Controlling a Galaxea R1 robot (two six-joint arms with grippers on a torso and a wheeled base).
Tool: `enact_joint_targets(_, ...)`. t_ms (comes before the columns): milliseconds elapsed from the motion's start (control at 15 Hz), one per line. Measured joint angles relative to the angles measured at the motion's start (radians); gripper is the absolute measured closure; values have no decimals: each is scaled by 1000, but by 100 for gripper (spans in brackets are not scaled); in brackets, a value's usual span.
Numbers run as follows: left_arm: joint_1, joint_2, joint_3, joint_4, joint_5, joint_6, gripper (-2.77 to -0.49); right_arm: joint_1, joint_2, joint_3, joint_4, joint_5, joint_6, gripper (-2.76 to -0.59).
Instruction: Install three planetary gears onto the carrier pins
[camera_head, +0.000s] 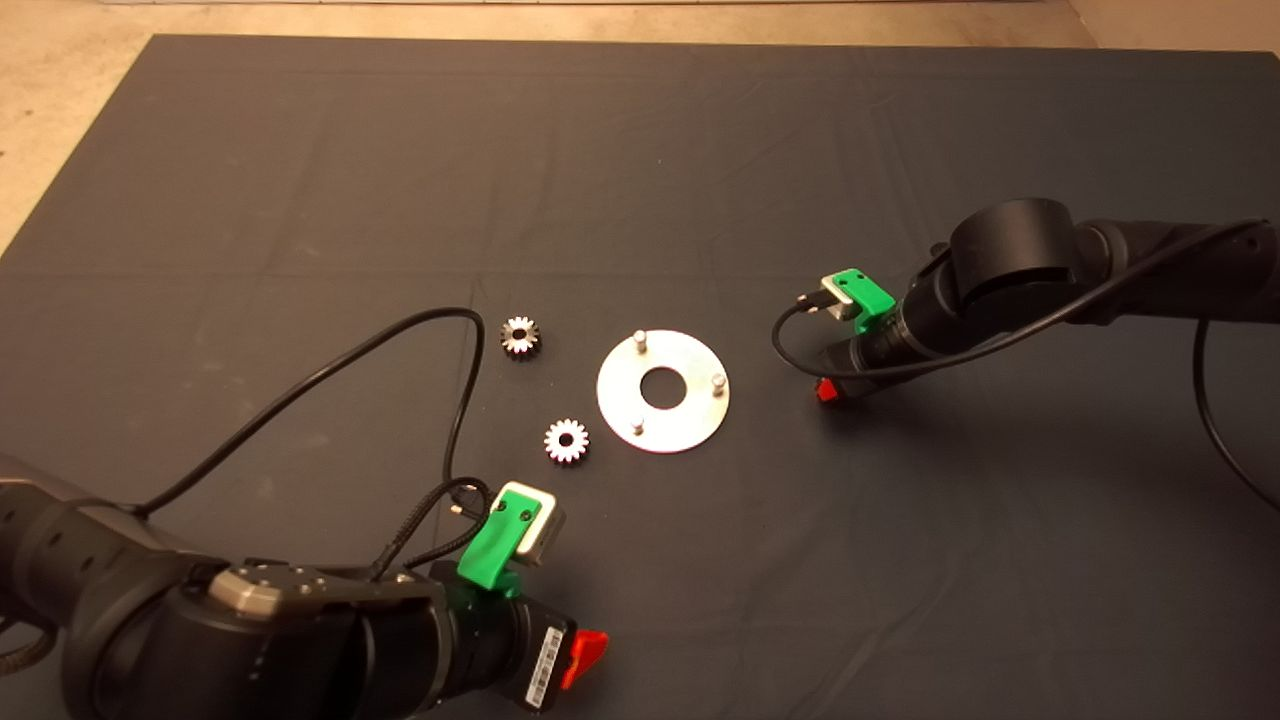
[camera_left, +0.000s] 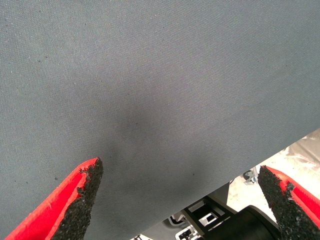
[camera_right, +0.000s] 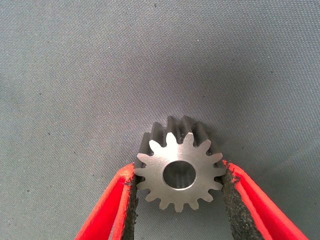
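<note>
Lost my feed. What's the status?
Right pincer shut on one gear, right of disc. Left pincer open, parked. Two gears loose; pins bare, unobstructed.

In the head view the third gear (camera_right: 179, 170) was hidden under the right gripper (camera_head: 828, 390), at 3 o'clock from the disc (camera_head: 663, 391). The left gripper (camera_head: 585, 655) was partly cut off by the edge at 6 o'clock.

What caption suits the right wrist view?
Right gripper shut on a planetary gear just above the dark mat.
</note>
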Motion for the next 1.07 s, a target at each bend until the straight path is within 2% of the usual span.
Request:
enact_joint_targets(800,0,0,0,1,0,0,-222,0,7,1,0,-11,0,-93)
enact_joint_targets(1067,0,0,0,3,0,0,-222,-2,6,33,0,-22,-1,-92)
